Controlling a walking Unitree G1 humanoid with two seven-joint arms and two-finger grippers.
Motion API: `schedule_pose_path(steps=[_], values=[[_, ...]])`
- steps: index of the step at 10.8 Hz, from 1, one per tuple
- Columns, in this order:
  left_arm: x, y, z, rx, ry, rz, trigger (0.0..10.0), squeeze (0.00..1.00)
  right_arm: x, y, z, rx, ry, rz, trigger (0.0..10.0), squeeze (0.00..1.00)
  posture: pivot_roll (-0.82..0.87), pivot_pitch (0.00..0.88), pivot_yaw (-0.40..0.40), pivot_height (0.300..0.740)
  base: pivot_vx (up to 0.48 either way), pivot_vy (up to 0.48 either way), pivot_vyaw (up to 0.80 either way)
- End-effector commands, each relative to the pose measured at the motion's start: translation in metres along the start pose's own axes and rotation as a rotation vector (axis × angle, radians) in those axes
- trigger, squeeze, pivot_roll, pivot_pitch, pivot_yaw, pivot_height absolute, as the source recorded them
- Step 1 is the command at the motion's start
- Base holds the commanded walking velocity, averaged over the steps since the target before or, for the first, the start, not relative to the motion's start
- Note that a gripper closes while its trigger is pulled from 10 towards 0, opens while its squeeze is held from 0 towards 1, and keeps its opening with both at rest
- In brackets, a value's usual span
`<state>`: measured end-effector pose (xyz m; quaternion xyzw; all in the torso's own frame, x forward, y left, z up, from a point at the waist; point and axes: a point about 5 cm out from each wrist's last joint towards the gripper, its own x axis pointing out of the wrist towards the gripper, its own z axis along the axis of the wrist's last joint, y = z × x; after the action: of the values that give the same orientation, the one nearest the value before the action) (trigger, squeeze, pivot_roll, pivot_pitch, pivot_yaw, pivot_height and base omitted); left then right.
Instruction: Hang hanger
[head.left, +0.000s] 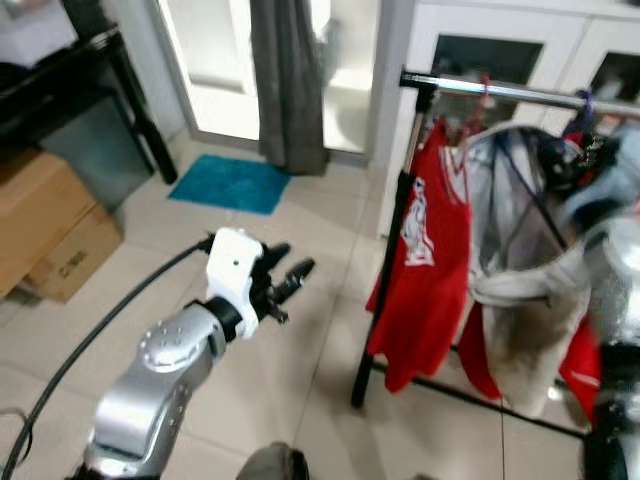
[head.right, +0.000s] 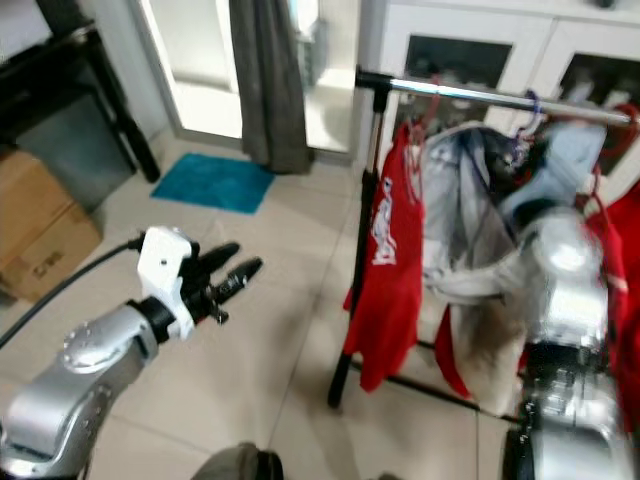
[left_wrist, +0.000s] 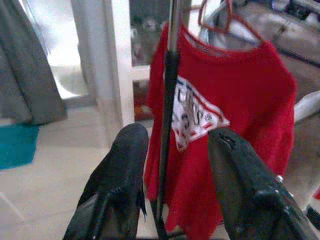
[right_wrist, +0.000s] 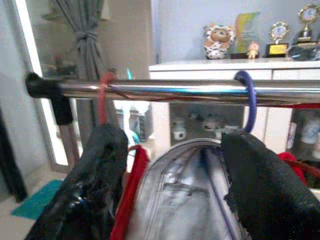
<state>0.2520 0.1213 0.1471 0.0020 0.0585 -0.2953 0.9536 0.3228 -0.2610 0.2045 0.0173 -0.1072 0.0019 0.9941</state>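
Right wrist view: purple hanger (right_wrist: 247, 100) on rail (right_wrist: 175, 90), betw. spread right fingers (right_wrist: 265, 185), untouched; left fingers (left_wrist: 125, 175) spread too.

Bright daylight through doorway (head.left: 225, 70), glare; right side motion-blurred.

**Hangers on the chrome rail**

A purple hanger (right_wrist: 248, 100) hooks over the chrome rail (right_wrist: 165, 90), its hook wrapped round the bar, and carries a pale grey garment (right_wrist: 175, 200) that hangs straight below. Near the rail's capped end, a red hanger (right_wrist: 104, 97) also hooks over the bar and holds a red shirt (head.left: 425, 265) with a white printed patch (the lettering is only partly readable). The two hooks sit apart along the rail, the red one closer to the black upright post (head.left: 385, 270).
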Motion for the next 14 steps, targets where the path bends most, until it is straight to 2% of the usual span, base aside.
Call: schedule_pose_path(steps=[1,2,3,4,5,6,8,9,10,12,14], values=[[0.0,0.004,0.0,0.018,-0.005,0.033,10.0,0.0,-0.008,0.014,0.01,0.022,-0.035,0.036,10.0,1.0,0.01,0.0,0.069,0.723,0.0,-0.364,0.0],[0.006,0.002,-0.002,0.027,-0.012,0.049,10.0,0.0,-0.054,0.049,-0.006,0.042,0.011,0.072,10.0,1.0,0.0,0.0,0.07,0.723,0.0,-0.424,0.0],[0.008,0.001,-0.003,0.029,-0.015,0.054,10.0,0.0,-0.074,0.063,-0.017,0.077,0.057,0.092,10.0,1.0,-0.01,0.0,0.073,0.723,0.0,-0.42,0.0],[0.009,0.001,-0.003,0.037,-0.019,0.057,10.0,0.0,-0.081,0.069,-0.021,0.064,0.083,0.097,10.0,1.0,-0.01,0.0,0.072,0.723,0.0,-0.424,0.0],[0.011,0.0,-0.004,0.048,-0.023,0.075,10.0,0.0,-0.093,0.078,-0.027,0.026,0.147,0.093,10.0,0.76,-0.01,0.0,0.067,0.723,0.0,-0.356,0.0],[0.012,0.001,-0.007,0.033,-0.002,0.121,10.0,0.0,-0.1,0.082,-0.031,0.058,0.189,0.025,10.0,0.0,-0.01,0.0,0.059,0.723,0.0,0.0,0.0],[0.012,-0.004,-0.004,0.017,-0.051,0.146,10.0,0.0,-0.108,0.095,-0.037,0.076,0.229,-0.026,10.0,0.0,0.01,0.0,0.042,0.723,0.0,0.0,0.0],[0.011,-0.004,-0.004,0.029,-0.059,0.159,10.0,0.0,-0.107,0.099,-0.039,0.089,0.241,-0.031,10.0,0.0,0.01,0.0,0.039,0.723,0.255,0.0,0.0],[0.011,-0.002,-0.004,0.028,-0.057,0.179,10.0,0.0,-0.105,0.101,-0.04,0.094,0.253,-0.032,10.0,0.0,0.02,0.0,0.033,0.723,0.296,0.0,0.0],[0.009,-0.002,-0.006,0.031,-0.051,0.184,10.0,0.0,-0.105,0.103,-0.042,0.079,0.274,-0.026,10.0,0.0,0.02,0.0,0.024,0.723,0.336,0.0,-0.8],[0.01,-0.004,-0.006,0.041,-0.056,0.182,10.0,0.0,-0.102,0.105,-0.039,0.08,0.249,-0.003,10.0,0.0,0.02,0.0,0.018,0.723,0.377,0.0,0.0]])
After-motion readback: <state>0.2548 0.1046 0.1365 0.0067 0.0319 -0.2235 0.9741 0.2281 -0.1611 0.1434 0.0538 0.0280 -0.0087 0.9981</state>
